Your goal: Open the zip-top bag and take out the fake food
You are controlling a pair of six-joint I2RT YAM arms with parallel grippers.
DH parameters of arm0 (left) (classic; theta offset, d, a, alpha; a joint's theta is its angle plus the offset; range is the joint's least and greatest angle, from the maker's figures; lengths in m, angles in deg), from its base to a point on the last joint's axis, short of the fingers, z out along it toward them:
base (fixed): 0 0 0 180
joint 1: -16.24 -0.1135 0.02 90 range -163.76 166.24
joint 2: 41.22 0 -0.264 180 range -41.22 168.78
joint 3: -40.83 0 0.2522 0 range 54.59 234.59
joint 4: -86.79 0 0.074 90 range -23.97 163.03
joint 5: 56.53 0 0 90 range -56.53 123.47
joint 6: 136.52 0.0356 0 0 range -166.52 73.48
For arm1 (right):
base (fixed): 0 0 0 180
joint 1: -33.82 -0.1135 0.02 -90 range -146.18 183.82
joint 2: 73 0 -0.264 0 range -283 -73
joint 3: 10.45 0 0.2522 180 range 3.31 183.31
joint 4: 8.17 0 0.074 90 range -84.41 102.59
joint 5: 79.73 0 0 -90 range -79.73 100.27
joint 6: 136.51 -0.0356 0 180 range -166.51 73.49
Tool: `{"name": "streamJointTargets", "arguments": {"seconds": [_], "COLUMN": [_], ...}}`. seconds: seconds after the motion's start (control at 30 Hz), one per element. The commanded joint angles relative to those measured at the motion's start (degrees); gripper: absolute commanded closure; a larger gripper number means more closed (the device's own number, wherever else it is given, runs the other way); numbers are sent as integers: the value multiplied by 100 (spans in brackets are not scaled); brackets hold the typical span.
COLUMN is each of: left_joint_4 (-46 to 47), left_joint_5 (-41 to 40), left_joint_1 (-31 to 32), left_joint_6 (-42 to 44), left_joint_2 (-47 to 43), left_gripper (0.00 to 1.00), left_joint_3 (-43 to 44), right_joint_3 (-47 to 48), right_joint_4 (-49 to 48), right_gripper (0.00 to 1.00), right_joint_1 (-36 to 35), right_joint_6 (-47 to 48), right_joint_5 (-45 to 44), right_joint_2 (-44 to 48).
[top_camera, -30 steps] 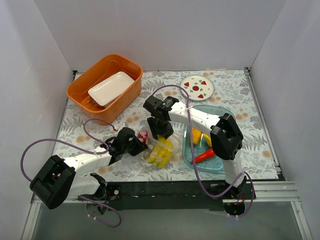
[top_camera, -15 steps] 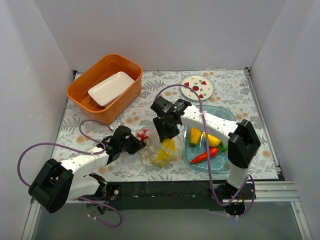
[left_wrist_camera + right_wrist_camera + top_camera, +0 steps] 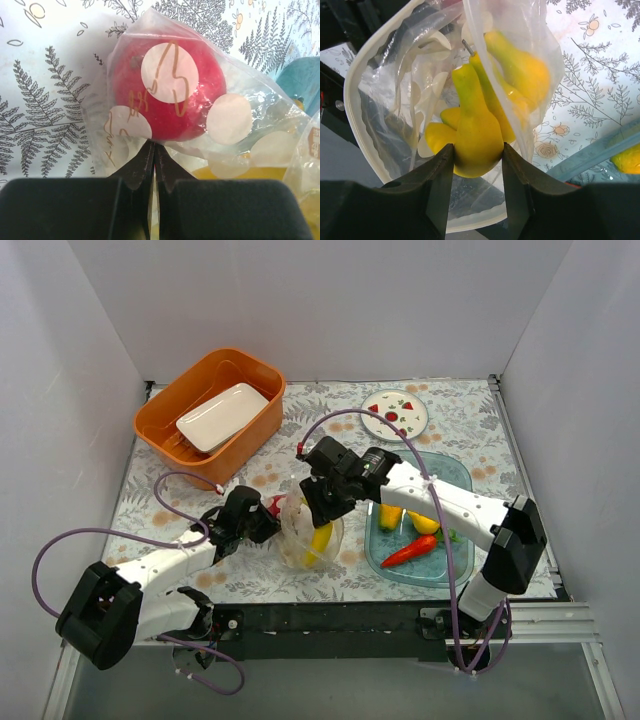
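Right gripper (image 3: 477,149) is clamping a yellow fake food piece (image 3: 470,112) in the open zip-top bag (image 3: 300,542). The left gripper (image 3: 154,152) is pinching bag film, jaws closed, under the red toy mushroom (image 3: 165,95). The bag is sitting just left of the blue tray (image 3: 455,565).

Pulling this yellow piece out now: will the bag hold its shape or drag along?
Probably floppy: the zip-top bag sags and creases. The left end effector pinching it should anchor it. Film draped on the yellow piece may drag along.
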Motion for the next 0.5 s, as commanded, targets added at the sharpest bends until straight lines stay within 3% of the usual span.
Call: {"name": "streamJointTargets", "arguments": {"seconds": [0.0, 0.17, 0.47], "left_joint_4": [-155, -260, -568], "left_joint_5": [-207, -417, -716], "left_joint_1": [-32, -32, -32], "left_joint_6": [176, 158, 140], "left_joint_2": [-143, -2, 701], "left_gripper": [100, 100, 100], "left_joint_3": [252, 278, 472], "right_joint_3": [-258, -364, -725], "right_joint_4": [-695, -827, -1628], "right_gripper": [99, 99, 99], "right_joint_1": [-115, -124, -124], "right_joint_6": [416, 426, 505], "right_joint_5": [136, -662, -1092], "right_joint_2": [478, 742, 1392]}}
